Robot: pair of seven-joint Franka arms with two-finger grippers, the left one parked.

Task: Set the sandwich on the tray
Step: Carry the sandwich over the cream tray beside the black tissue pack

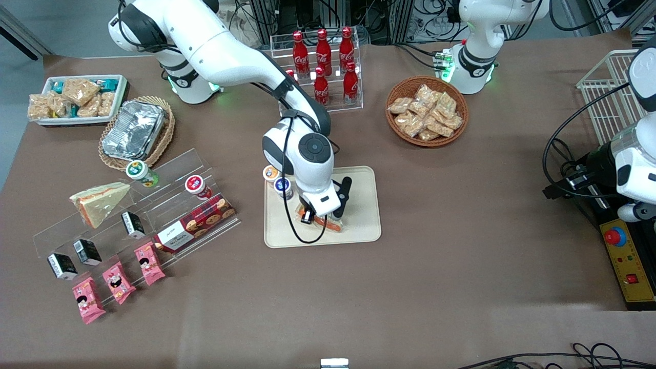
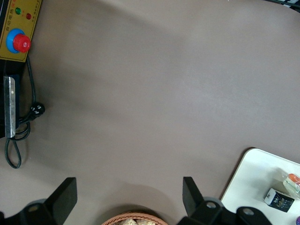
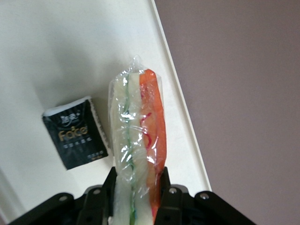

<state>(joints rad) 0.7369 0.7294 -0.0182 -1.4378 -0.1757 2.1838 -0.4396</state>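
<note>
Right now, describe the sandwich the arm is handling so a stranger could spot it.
Find the cream tray mid-table. Over it, the end effector is opening around the sandwich, a clear-wrapped wedge beside a small black packet. Its orange and green filling sets it apart from the tan-faced wedge on the acrylic rack.

Even, bright overhead light; soft shadows, mild glare on plastic wrap, sharp focus.

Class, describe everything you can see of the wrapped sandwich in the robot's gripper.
The sandwich is a wedge sealed in clear, crinkled plastic wrap. Its cut edge shows pale bread layers with a thin green strip and a broad orange band. It stands on edge between the fingers of the gripper, which is opening around it, over the cream tray near the rim. A small black packet lies beside it on the tray.
</note>
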